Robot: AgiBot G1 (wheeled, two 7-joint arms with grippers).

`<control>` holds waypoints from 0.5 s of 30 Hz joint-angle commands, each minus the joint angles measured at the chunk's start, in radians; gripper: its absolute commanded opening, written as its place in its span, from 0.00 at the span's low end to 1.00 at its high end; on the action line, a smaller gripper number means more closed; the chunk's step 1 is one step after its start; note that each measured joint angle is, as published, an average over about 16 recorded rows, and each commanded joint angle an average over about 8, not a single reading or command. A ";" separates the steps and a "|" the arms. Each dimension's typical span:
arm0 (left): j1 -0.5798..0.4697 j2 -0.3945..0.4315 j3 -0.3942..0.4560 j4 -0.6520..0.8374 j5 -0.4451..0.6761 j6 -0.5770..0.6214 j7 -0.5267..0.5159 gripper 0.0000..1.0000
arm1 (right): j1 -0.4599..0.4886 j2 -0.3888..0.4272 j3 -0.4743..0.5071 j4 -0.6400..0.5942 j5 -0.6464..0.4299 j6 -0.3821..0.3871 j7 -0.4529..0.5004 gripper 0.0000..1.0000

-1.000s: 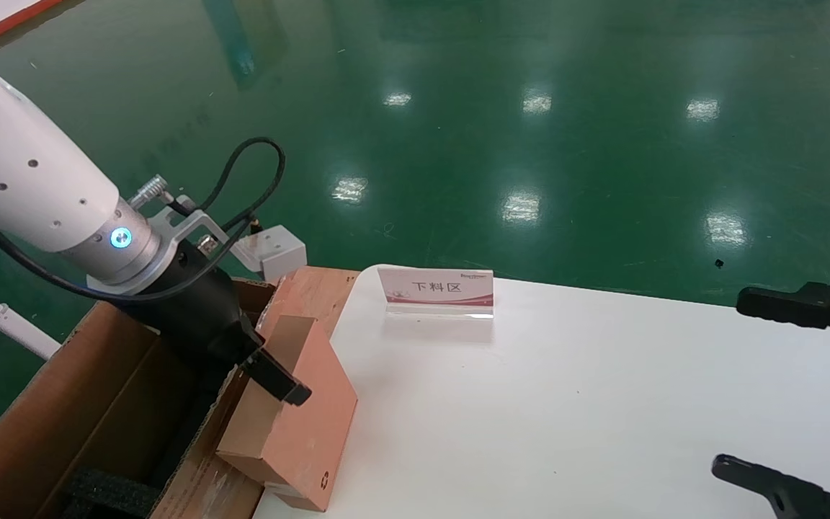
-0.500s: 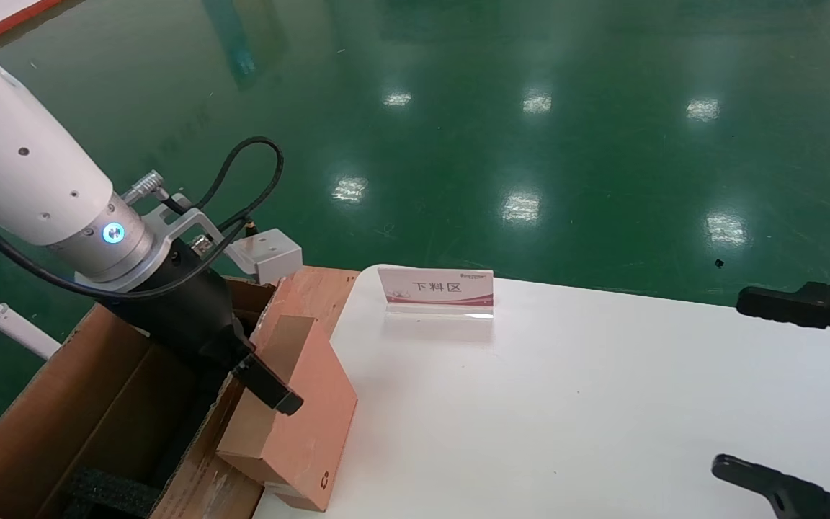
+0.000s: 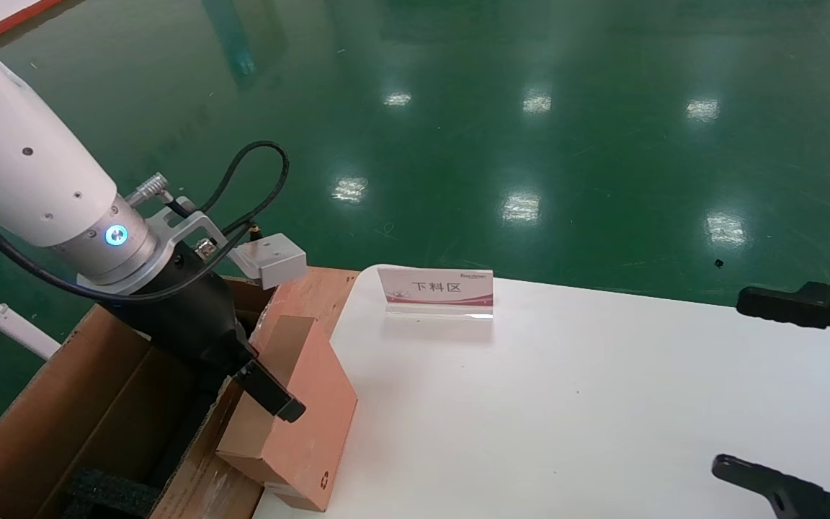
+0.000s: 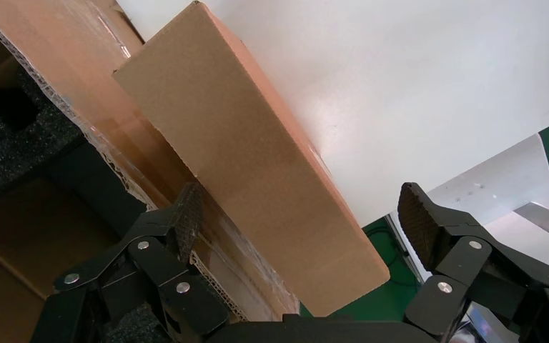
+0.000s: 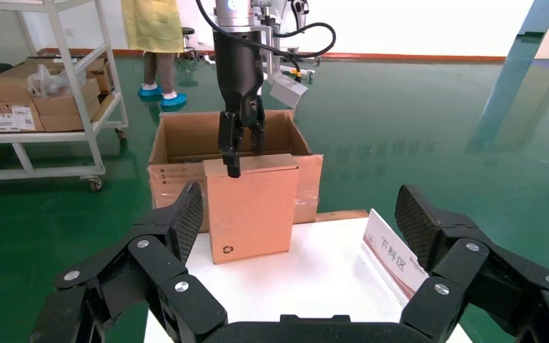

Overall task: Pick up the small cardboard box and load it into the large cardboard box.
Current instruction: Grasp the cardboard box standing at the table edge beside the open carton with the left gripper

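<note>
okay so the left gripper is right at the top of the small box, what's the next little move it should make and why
Probably close the left gripper on the small cardboard box. The wrist view shows its fingers open, straddling the box's top edge. The box stands on the white table, leaning against the large cardboard box, not yet inside. The right gripper hangs open at the table's right side.

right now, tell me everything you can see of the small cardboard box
The small cardboard box is plain brown, closed, with a dark recycling symbol low on one face. It stands tilted at the white table's left edge, leaning against the large cardboard box's flap. The left gripper straddles its top, fingers open.
</note>
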 commanded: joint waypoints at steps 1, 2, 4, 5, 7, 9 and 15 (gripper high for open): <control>0.001 0.000 -0.002 0.000 0.002 0.000 0.000 1.00 | 0.000 0.000 0.000 0.000 0.000 0.000 0.000 1.00; 0.002 0.000 -0.003 0.000 0.003 0.000 0.000 1.00 | 0.000 0.000 0.000 0.000 0.000 0.000 0.000 1.00; 0.003 0.000 -0.005 0.000 0.004 0.001 -0.001 1.00 | 0.000 0.000 0.000 0.000 0.000 0.000 0.000 1.00; 0.004 -0.001 -0.006 0.000 0.005 0.001 -0.001 1.00 | 0.000 0.000 0.000 0.000 0.000 0.000 0.000 1.00; 0.005 0.000 -0.007 0.004 0.006 0.000 0.000 1.00 | 0.000 0.000 0.000 0.000 0.000 0.000 0.000 1.00; 0.007 0.002 -0.007 0.011 0.006 0.000 0.003 1.00 | 0.000 0.000 0.000 0.000 0.000 0.000 0.000 1.00; 0.047 0.001 0.012 0.026 0.012 -0.036 0.027 1.00 | 0.000 0.000 0.000 0.000 0.000 0.000 0.000 1.00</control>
